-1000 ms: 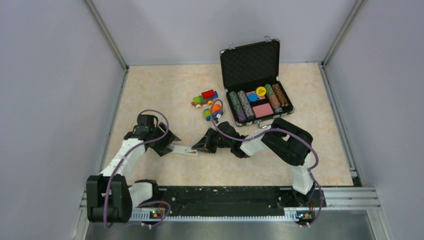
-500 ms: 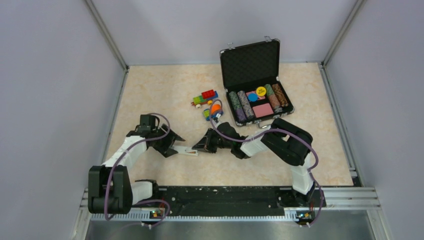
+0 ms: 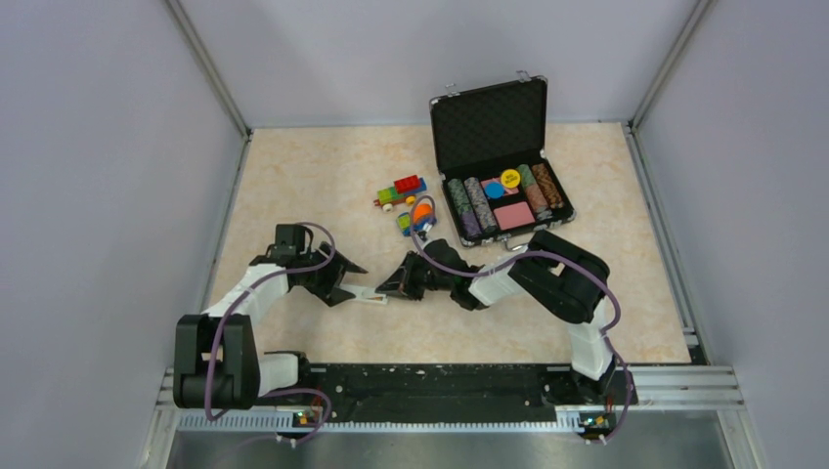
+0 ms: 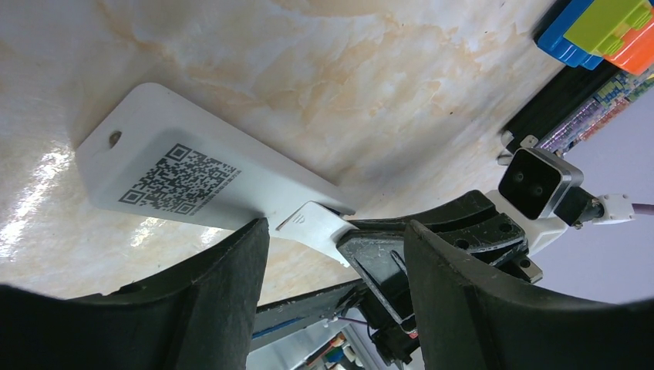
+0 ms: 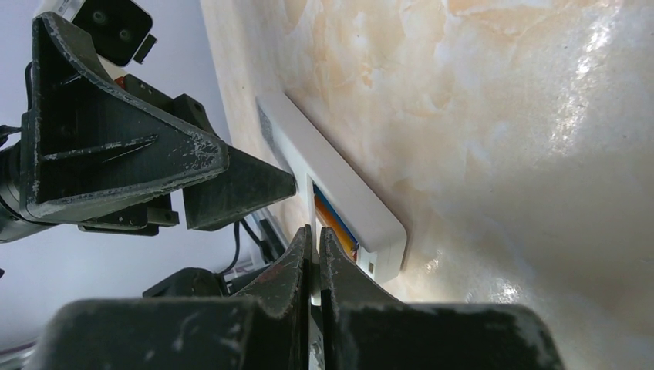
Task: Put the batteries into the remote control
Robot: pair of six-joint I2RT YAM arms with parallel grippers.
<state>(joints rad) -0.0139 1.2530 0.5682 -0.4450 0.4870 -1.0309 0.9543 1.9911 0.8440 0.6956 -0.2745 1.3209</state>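
White remote control (image 4: 193,181) lies flat; left gripper (image 4: 335,235) wide open, right gripper (image 5: 314,231) pinches cover (image 4: 312,223)

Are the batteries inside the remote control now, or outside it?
Inside. The right wrist view shows blue and orange batteries in the uncovered compartment of the remote control; the right hand pinches the cover.
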